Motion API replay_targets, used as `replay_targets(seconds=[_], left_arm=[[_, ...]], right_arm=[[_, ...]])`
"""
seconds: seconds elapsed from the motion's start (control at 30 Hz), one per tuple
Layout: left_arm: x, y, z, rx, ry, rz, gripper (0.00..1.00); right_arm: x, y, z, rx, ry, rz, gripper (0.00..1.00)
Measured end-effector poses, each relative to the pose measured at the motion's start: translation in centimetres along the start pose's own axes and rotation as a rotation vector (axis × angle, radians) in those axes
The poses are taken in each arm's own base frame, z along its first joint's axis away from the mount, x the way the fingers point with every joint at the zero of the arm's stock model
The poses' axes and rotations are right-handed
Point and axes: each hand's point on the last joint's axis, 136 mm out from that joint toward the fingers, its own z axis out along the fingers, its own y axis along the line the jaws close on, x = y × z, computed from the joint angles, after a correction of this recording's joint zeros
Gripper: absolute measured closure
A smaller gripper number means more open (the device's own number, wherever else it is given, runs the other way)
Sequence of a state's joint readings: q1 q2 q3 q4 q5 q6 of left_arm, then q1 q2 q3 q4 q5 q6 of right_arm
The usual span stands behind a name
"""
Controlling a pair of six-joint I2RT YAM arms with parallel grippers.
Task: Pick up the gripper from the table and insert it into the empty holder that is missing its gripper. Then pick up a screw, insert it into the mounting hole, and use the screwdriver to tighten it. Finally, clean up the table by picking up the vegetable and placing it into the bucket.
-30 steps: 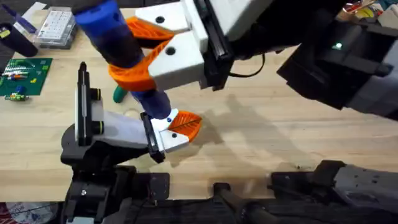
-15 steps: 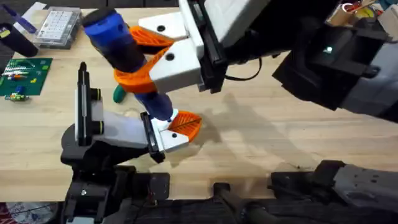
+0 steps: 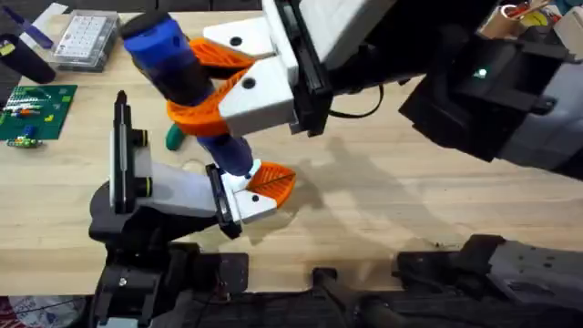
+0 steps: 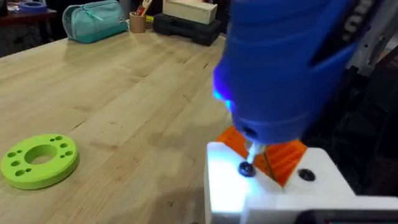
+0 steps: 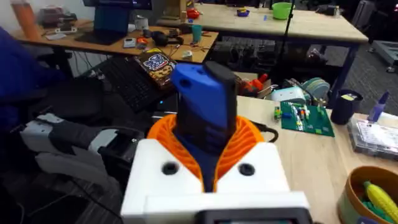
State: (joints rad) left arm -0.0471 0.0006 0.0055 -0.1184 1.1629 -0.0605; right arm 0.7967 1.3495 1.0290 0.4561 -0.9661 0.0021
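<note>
Gripping screwdriver [image 3: 187, 87], right gripper [image 3: 228, 68]

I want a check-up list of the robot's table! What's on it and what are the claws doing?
Surface: pale wooden table, bare on the right side.
Job's things: blue screwdriver, tip on a screw in the white mounted gripper; teal vegetable lying behind it; bucket holding yellow and green pieces.
Clutter: lime-green ring disc; green circuit board; clear parts box.
Grippers: right gripper shut on the screwdriver; left gripper shut.
Cables: black cable by the right arm.
Surroundings: desks with a laptop.
</note>
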Motion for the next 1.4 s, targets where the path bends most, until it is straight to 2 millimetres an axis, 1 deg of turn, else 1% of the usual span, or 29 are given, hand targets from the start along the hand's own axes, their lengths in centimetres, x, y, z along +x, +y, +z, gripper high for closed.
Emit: replay_targets(seconds=[0.13, 0.3, 1.4], left_arm=[[0.0, 0.0, 0.0, 0.0, 0.0, 0.0, 0.988], [0.0, 0.0, 0.0, 0.0, 0.0, -0.001, 0.988], [0.0, -0.1, 0.0, 0.004, 0.001, -0.008, 0.988]], right_arm=[[0.2, -0.1, 0.1, 0.0, 0.003, 0.005, 0.95], [1.1, -0.6, 0.4, 0.001, 0.014, 0.023, 0.949], [1.3, -0.6, 0.4, 0.001, 0.018, 0.038, 0.95]])
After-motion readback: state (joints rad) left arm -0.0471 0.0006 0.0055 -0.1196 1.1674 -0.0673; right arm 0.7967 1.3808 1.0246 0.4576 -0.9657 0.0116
